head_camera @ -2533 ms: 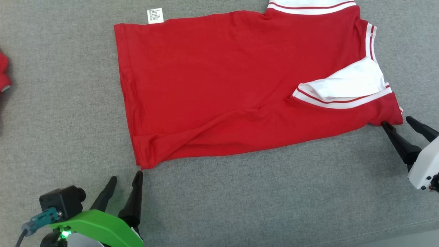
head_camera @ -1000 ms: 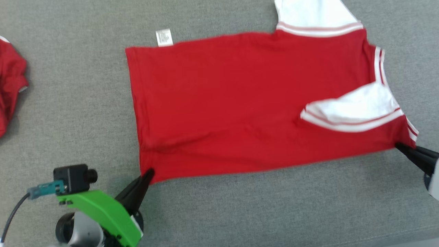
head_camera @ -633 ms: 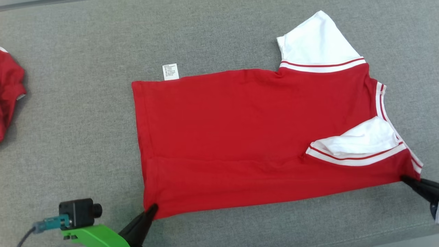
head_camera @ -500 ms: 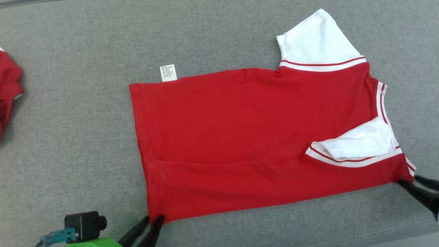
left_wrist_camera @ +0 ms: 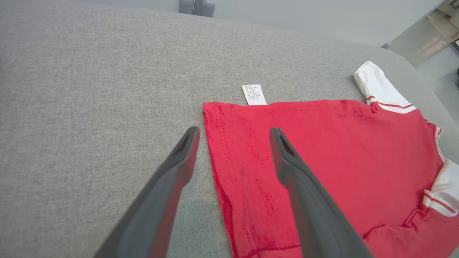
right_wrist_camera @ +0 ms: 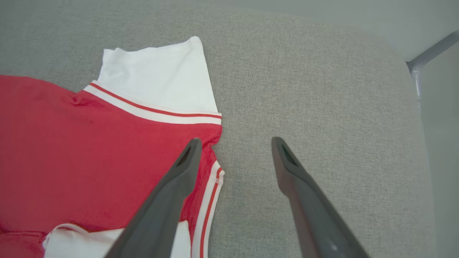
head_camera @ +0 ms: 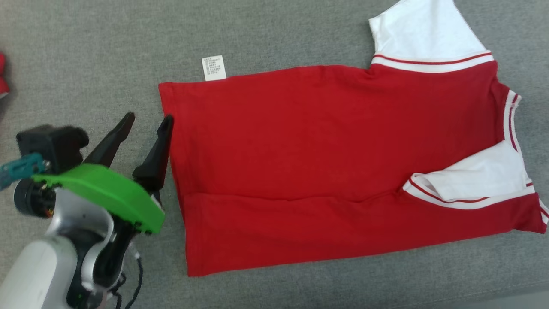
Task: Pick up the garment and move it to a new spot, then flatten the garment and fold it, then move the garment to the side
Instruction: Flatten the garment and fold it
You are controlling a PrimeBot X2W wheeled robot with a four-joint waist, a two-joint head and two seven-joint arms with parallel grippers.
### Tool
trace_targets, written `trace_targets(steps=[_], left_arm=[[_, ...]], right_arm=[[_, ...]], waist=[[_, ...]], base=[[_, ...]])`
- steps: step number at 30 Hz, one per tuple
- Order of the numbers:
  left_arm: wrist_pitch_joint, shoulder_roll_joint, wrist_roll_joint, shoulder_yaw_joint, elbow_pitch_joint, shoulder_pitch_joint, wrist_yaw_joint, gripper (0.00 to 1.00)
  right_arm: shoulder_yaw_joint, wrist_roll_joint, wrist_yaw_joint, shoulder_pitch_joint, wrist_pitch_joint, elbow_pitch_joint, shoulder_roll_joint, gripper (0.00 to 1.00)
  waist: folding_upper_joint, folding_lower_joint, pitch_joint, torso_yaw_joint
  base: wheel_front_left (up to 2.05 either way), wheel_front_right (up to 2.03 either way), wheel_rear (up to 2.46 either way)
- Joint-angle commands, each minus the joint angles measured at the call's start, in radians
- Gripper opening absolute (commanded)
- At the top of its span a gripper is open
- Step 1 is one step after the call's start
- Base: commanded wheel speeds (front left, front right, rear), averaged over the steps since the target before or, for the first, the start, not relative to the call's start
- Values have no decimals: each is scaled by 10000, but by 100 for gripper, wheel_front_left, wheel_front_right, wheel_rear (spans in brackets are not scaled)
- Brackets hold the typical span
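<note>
Left jaws and right jaws have both released the one red garment (head_camera: 326, 163), flat on the grey desk (head_camera: 300, 34), and gape at its hem and collar; head view adds a second red cloth (head_camera: 2, 75).

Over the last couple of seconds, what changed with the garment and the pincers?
Both pincers let go of the garment's near corners: the left pincer opened and moved farther along the hem, and the right pincer opened near the collar. The garment stayed spread flat, near sleeve still tucked in.
</note>
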Motion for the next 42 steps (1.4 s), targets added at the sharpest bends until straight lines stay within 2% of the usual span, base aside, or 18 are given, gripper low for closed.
trace_targets(steps=[1, 5, 9, 15, 22, 23, 24, 25, 26, 27, 31, 37, 42], left_arm=[[72, -212, 172, -148, 333, -648, -72, 100], [261, -572, 569, -607, 1687, -2386, -272, 100], [348, -796, 719, -973, 2491, -3269, -621, 100], [519, -1265, 417, -1428, 2879, -3785, -1045, 100], [625, -1377, 9, -1634, 2959, -3853, -1547, 100], [640, -1351, 9, -1641, 2986, -3845, -1587, 100], [657, -1351, -24, -1655, 2993, -3835, -1615, 100], [649, -1358, -53, -1660, 2995, -3840, -1622, 47], [590, -1389, -105, -1608, 3008, -3856, -1617, 16], [557, -1399, -105, -1580, 3046, -3872, -1594, 0], [327, -1356, -103, -1446, 3197, -3965, -1655, 0], [-167, -1245, 65, -1130, 3449, -3912, -1458, 0], [-390, -1287, -175, -1055, 3636, -3322, -1472, 0]], right_arm=[[244, -267, 0, -725, 34, 204, 172, 100], [1254, -1054, -1, -3091, 128, 1407, 879, 100], [1962, -1493, -1, -4647, -5, 2711, 1448, 100], [2732, -1560, -1, -5710, -34, 4124, 1685, 100], [3628, -972, 3, -5882, -55, 4695, 1594, 100], [3731, -866, 3, -5906, -101, 4730, 1563, 96], [3806, -772, 2, -5926, -143, 4745, 1547, 53], [3948, -589, 3, -5936, -201, 4682, 1542, 1], [3983, -421, 3, -5948, -290, 4638, 1556, 0], [4051, -276, 2, -5955, -407, 4590, 1542, 0], [4286, -59, 0, -5995, -1121, 4620, 1330, 0], [4409, 264, -1, -6375, -2091, 4783, 1181, 0], [4827, 709, 0, -5759, -2618, 4448, 1011, 0]], waist=[[0, 0, 1055, 709], [0, 0, 1727, 1020], [0, 0, 1940, 1220], [0, 0, 1937, 1375], [0, 0, 1777, 1306], [0, 0, 1739, 1280], [0, 0, 1712, 1263], [0, 0, 1685, 1249], [0, 0, 1667, 1237], [0, 0, 1636, 1231], [0, 0, 1393, 1226], [0, 0, 838, 1097], [0, 0, 122, 923]], base=[[0, 0, 0], [0, 0, 0], [0, 0, 0], [0, 0, 0], [0, 0, 0], [0, 0, 0], [0, 0, 0], [0, 0, 0], [0, 0, 0], [0, 0, 0], [0, 0, 0], [0, 0, 0], [0, 0, 0]])
